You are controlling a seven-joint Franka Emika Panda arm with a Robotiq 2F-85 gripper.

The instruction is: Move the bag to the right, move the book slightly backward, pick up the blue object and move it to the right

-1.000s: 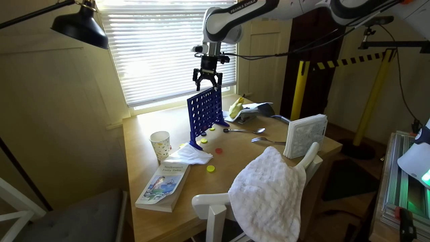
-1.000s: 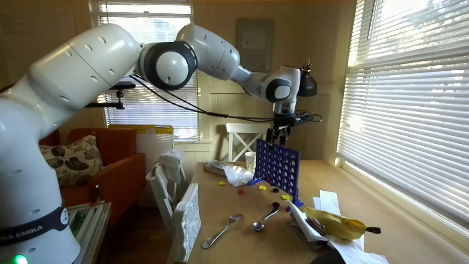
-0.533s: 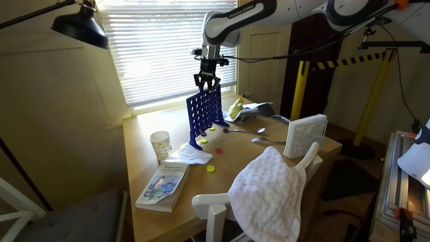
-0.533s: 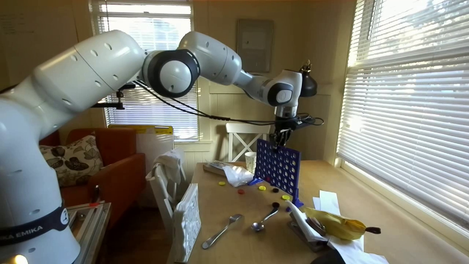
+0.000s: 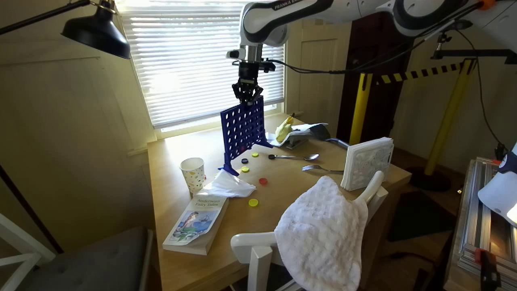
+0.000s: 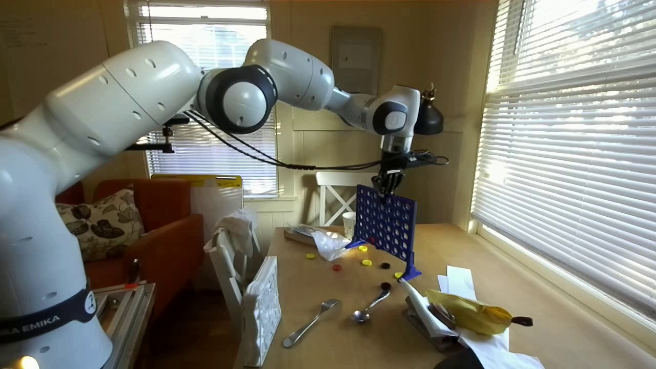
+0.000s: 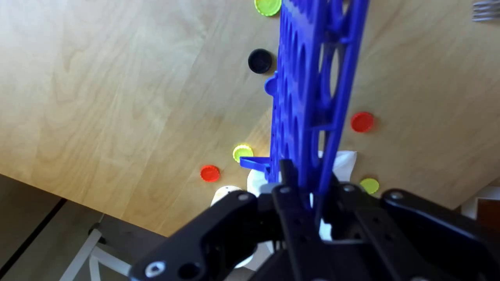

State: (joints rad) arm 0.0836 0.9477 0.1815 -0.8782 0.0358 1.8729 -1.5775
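Note:
The blue object point(image 5: 242, 128), a dark-blue grid frame with round holes, stands upright and looks raised slightly off the table. My gripper point(image 5: 247, 102) is shut on its top edge, near the middle, in both exterior views. In the wrist view the fingers of my gripper point(image 7: 310, 178) flank the top rails of the blue object point(image 7: 304, 86). The book point(image 5: 196, 226) lies flat by the table's near-left edge. Touching its far end is a crumpled white bag-like piece point(image 5: 229, 186). A yellow pouch point(image 6: 474, 313) rests on white papers; which of these two is the bag, I cannot tell.
A spotted cup point(image 5: 192, 176) stands beside the white piece. Several red, yellow and black discs lie around, one a yellow disc point(image 5: 253, 203). A spoon point(image 6: 362, 316), a fork point(image 6: 310, 323) and an upright white block point(image 6: 262, 310) occupy the side toward the arm's base.
The gripper came down onto the frame's top edge and its fingers drew together on it. The blue object has since risen a little; a yellow disc behind it now shows.

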